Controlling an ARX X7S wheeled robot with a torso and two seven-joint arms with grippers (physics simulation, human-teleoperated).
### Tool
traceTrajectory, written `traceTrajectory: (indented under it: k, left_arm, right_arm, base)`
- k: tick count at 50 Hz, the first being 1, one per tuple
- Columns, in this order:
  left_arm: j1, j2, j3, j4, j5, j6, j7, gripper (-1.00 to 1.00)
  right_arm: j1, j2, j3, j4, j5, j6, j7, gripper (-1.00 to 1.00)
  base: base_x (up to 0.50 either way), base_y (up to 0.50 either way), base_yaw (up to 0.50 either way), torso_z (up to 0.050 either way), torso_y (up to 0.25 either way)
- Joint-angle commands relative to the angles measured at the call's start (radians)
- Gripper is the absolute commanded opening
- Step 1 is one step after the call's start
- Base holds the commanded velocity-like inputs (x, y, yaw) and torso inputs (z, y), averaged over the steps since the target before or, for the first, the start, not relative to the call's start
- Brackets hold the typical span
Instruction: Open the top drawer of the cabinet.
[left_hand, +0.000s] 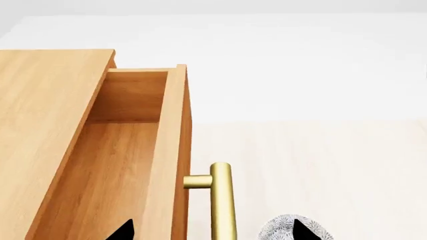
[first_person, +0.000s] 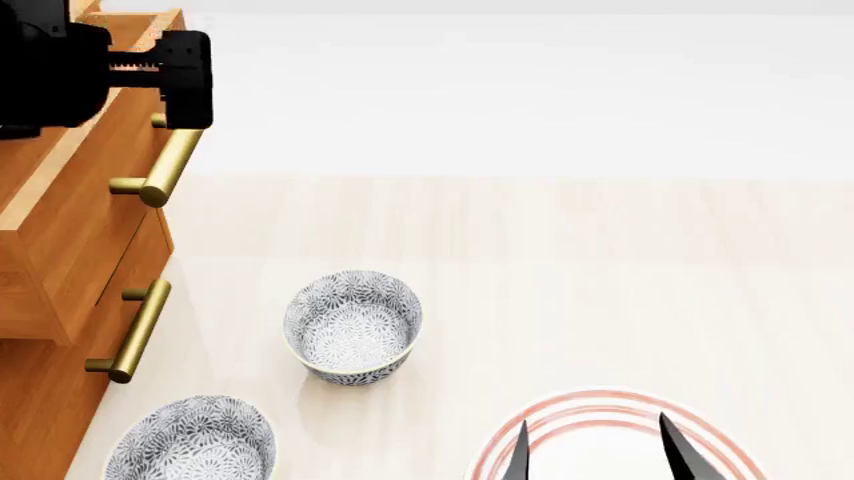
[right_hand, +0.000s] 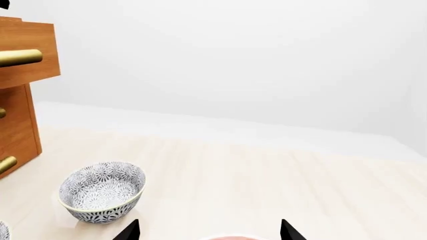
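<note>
Top drawer (left_hand: 127, 150) was drawn out of cabinet (first_person: 54, 260) | handle (left_hand: 222, 200) straddled by spread left gripper (left_hand: 210, 231) for pulling | right gripper (first_person: 601, 450) parked agape, empty, near table's front edge.

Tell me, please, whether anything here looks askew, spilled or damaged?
Nothing stands out. The top drawer is pulled partly out of the cabinet, as intended, and both bowls sit upright and intact.

Orange-brown cabinet (first_person: 54, 260), brass handle (first_person: 167, 165), grey-patterned bowl (first_person: 354, 325).
</note>
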Motion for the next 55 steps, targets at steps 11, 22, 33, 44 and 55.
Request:
traceTrajectory:
  k: [11,22,33,44,55]
  left_arm:
    - [0.077,-0.029,-0.027,-0.185,-0.034,0.171,0.014,1.00]
    - [0.107,-0.042,-0.027,-0.210,-0.036,0.201,0.010,1.00]
    - [0.151,-0.023,-0.028,-0.166,-0.057,0.178,0.025,1.00]
    - [0.180,-0.014,-0.032,-0.114,-0.075,0.148,0.029,1.00]
    - [0.190,0.012,-0.015,-0.110,-0.089,0.151,0.035,1.00]
  right_arm:
    - [-0.008,0.000,-0.004,0.015,-0.001,-0.017,0.000,1.00]
    - [-0.004,-0.002,-0.012,0.017,-0.002,-0.017,0.002,1.00]
    - [-0.012,0.004,-0.006,0.010,0.003,-0.019,0.007,1.00]
    - [-0.009,0.006,-0.007,0.007,0.009,-0.017,0.009,1.00]
    - [-0.014,0.009,-0.005,0.010,0.011,-0.024,0.008,1.00]
  base:
    - [0.00,0.00,0.00,0.000,0.000]
    - [0.00,0.00,0.00,0.000,0.000]
    - [0.00,0.00,0.00,0.000,0.000]
    - [0.00,0.00,0.00,0.000,0.000]
    - [0.00,0.00,0.00,0.000,0.000]
